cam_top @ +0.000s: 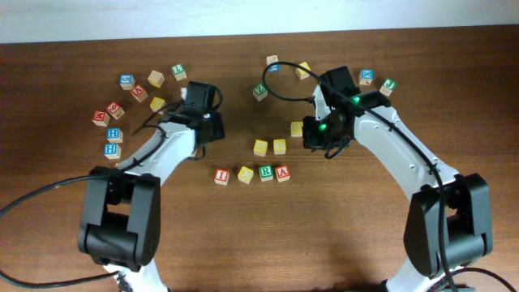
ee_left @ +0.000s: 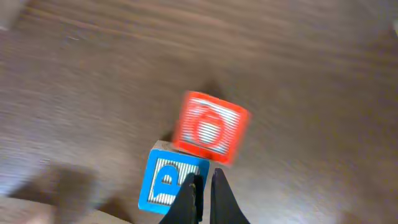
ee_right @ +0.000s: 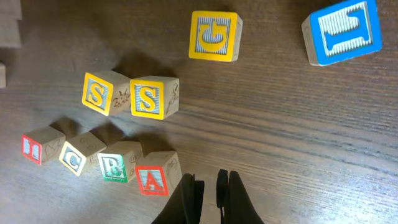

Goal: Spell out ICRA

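Closest to the lens, the right gripper (ee_right: 208, 180) has both black fingers drawn together, holding nothing, just right of the red A cube (ee_right: 152, 180). Four cubes form one row on the table (cam_top: 324, 235), reading left to right: red I cube (ee_right: 32, 149), yellow C cube (ee_right: 73, 162), green R cube (ee_right: 114, 167), then the A. Just beyond the row stand two yellow S cubes (ee_right: 99, 93), side by side. Farther off are one yellow G cube (ee_right: 214, 36) and one blue cube (ee_right: 342, 31). The left gripper (ee_left: 206, 180), also closed and empty, sits over a blurred blue-faced cube (ee_left: 168, 186) beside one red-faced cube (ee_left: 211, 127).
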Tool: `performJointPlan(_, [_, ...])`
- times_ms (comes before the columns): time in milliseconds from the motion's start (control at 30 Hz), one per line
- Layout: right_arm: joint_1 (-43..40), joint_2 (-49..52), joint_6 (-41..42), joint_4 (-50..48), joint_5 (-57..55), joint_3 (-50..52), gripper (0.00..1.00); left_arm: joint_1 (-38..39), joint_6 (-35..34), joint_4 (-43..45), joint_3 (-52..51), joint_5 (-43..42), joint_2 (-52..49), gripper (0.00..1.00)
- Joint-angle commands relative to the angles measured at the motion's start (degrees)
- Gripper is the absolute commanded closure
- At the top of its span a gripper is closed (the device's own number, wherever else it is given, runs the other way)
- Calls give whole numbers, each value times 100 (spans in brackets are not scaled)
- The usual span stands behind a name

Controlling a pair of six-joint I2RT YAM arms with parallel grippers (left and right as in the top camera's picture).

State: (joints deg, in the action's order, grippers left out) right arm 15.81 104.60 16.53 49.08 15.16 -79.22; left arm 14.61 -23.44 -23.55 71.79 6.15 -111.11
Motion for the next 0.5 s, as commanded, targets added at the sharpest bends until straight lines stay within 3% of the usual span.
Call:
performJointPlan(0, [31,79,42,17,76,33,96,-461,103,-328,389,236,-254,100])
performJointPlan(67, [31,79,42,17,76,33,96,-492,688,-769,916,-544,-234,100])
performJointPlan(200, [31,79,39,17,74,33,96,-155,730,-1829,1639,-2962,-190,100])
performJointPlan(333, [26,79,26,15,-26,33,96,619,721,-2437,1637,-2778,-317,100])
performJointPlan(467, [-94,79,24,42,-142,33,96,1019,33,-2608,1637,-2778,-686,100])
